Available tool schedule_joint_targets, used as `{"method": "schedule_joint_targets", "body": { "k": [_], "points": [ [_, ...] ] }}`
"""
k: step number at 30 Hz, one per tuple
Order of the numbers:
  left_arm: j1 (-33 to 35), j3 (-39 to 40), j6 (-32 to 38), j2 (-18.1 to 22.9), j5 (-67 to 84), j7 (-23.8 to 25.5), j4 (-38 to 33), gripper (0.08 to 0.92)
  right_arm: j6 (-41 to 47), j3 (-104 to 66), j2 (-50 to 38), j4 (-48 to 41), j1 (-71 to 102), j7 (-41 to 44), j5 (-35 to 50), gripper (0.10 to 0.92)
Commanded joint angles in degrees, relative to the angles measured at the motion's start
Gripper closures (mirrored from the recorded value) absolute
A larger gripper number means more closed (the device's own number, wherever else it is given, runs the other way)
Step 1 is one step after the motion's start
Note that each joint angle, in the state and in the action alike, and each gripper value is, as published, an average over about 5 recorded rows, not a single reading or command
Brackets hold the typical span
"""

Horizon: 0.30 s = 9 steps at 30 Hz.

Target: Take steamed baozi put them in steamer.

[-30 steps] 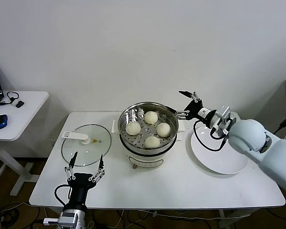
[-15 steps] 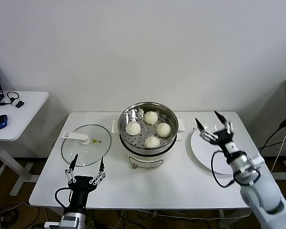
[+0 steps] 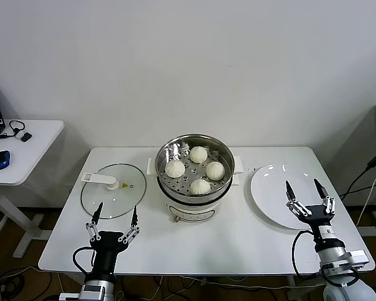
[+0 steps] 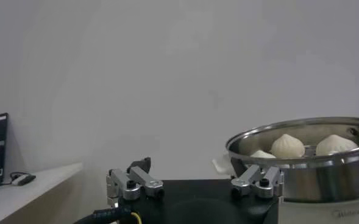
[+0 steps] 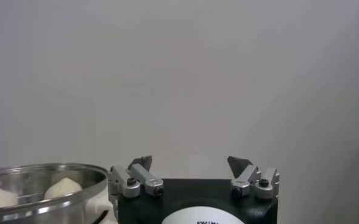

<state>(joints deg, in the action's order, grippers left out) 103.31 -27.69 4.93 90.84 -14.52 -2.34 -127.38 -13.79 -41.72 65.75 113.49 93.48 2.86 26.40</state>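
Several cream-white baozi lie on the perforated tray inside the shiny steel steamer at the table's middle. They also show in the left wrist view and the right wrist view. My right gripper is open and empty, upright at the table's front right, over the near edge of the white plate. My left gripper is open and empty, upright at the table's front left, just in front of the glass lid.
The glass lid with a white handle lies flat left of the steamer. A white side table with a mouse and cables stands at far left. The wall is close behind the table.
My right arm has pulled back from beside the steamer's rim, across the plate, down to the table's front right edge. My left gripper has stayed in place.
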Motion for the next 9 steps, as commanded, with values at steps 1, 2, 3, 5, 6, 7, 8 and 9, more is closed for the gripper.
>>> {"method": "schedule_joint_targets", "body": {
  "k": [1,2,3,5,6,7,8,9],
  "points": [
    [0.39,-0.06,0.22,0.04,-0.11,-0.06,-0.11,0.177,-2.22,-2.67,4.9,0.54,3.29,0.25,-1.24,0.203],
    [0.41,-0.06,0.23,0.05,-0.11,-0.07,-0.11,0.177,-2.17,-2.57,4.96,0.55,3.25,0.27,-1.21,0.203],
    [0.41,-0.06,0.23,0.08,-0.12,-0.07,-0.11,0.177,-2.12,-2.5,5.0,0.57,3.2,0.32,-1.18,0.203],
    [0.38,-0.05,0.22,0.13,-0.14,-0.06,-0.11,0.177,-1.92,-2.38,5.01,0.63,3.11,0.43,-1.01,0.203],
    [0.35,-0.05,0.21,0.16,-0.15,-0.06,-0.11,0.177,-1.85,-2.31,4.99,0.63,3.06,0.51,-0.94,0.203],
    [0.32,-0.05,0.19,0.19,-0.16,-0.06,-0.11,0.177,-1.77,-2.24,4.97,0.64,3.02,0.59,-0.88,0.203],
    [0.31,-0.05,0.19,0.21,-0.17,-0.05,-0.11,0.177,-1.71,-2.19,4.95,0.65,3.01,0.62,-0.79,0.203],
    [0.29,-0.05,0.19,0.22,-0.17,-0.05,-0.11,0.177,-1.67,-2.15,4.94,0.64,2.99,0.64,-0.73,0.203]
  ]
}}
